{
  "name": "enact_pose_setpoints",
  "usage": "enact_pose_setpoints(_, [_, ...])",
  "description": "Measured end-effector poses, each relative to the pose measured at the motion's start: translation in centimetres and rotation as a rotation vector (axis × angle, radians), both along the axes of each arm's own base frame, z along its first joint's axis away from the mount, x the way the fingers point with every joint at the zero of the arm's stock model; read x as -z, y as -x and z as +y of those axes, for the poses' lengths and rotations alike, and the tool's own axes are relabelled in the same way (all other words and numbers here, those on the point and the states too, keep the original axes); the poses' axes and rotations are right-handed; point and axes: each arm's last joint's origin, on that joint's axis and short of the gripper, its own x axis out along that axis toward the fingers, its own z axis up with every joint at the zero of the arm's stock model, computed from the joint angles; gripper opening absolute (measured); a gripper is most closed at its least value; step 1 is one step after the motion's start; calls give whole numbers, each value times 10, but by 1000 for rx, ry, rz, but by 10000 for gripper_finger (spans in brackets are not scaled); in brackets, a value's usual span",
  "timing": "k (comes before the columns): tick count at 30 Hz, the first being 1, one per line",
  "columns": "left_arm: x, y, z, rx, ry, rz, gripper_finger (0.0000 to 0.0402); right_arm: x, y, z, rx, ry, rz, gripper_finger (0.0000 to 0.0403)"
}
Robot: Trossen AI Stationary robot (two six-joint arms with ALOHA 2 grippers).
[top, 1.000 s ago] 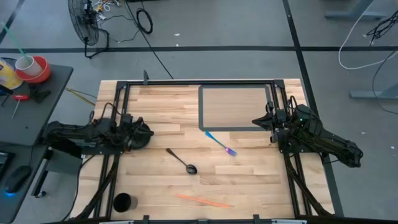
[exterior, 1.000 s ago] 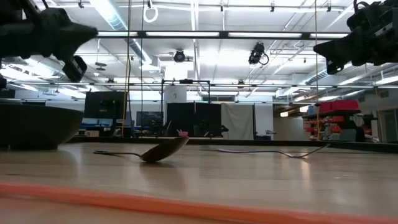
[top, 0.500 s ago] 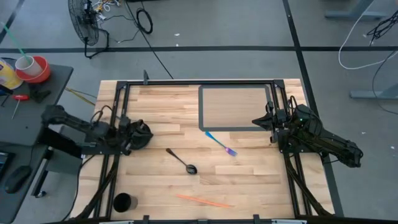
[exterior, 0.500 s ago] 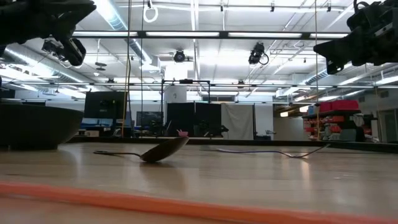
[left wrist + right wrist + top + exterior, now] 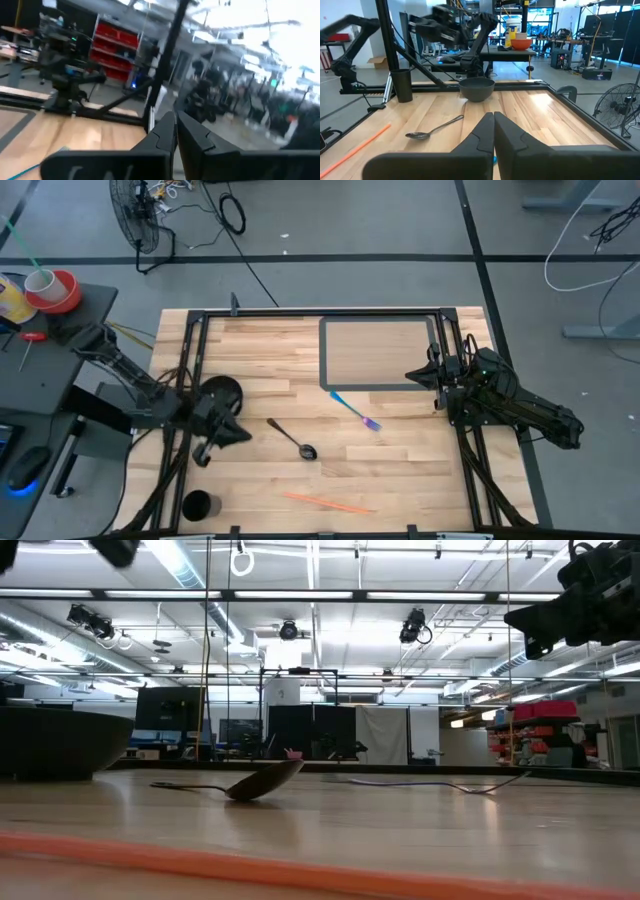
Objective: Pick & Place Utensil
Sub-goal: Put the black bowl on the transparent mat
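While both arms hover empty with jaws clenched, the left gripper point(image 5: 238, 432) sits near the dark metal spoon point(image 5: 293, 439), not reaching to grasp it; the right gripper point(image 5: 412, 376) waits by the table edge.

Glossy metal spoon point(image 5: 294, 441) on smooth pale wood table point(image 5: 400, 460)

Your stock by colour: dark metal spoon point(image 5: 294, 440); blue-purple fork point(image 5: 354, 411); orange straw point(image 5: 326, 502); black cup point(image 5: 198, 505); dark grey bowl point(image 5: 476, 88); pale wood-grain surface point(image 5: 400, 470).
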Motion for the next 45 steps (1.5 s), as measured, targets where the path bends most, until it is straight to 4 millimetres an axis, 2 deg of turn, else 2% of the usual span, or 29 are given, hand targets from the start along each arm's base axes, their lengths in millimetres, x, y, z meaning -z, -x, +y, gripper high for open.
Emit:
enact_pose_setpoints(8, [-23, -17, -42, -139, -129, 389, 8, 0, 0, 0, 0, 0, 0, 9])
enact_pose_setpoints(14, [-39, -13, -48, -225, -163, 744, 8, 0, 0, 0, 0, 0, 0, 9])
enact_pose_setpoints(17, [-39, -8, -45, -255, -201, 932, 16, 0, 0, 0, 0, 0, 0, 9])
enact_pose_setpoints(20, [-34, -3, -38, -337, -200, 1094, 40, 0, 0, 0, 0, 0, 0, 9])
enact_pose_setpoints(28, [0, 3, -8, -637, -38, 1433, 151, 0, 0, 0, 0, 0, 0, 9])
enact_pose_setpoints(32, [11, -4, 7, -677, -19, 1505, 194, 0, 0, 0, 0, 0, 0, 9])
enact_pose_setpoints(36, [15, -12, 17, -679, -27, 1518, 217, 0, 0, 0, 0, 0, 0, 9])
enact_pose_setpoints(45, [15, -18, 21, -602, -36, 1546, 205, 0, 0, 0, 0, 0, 0, 9])
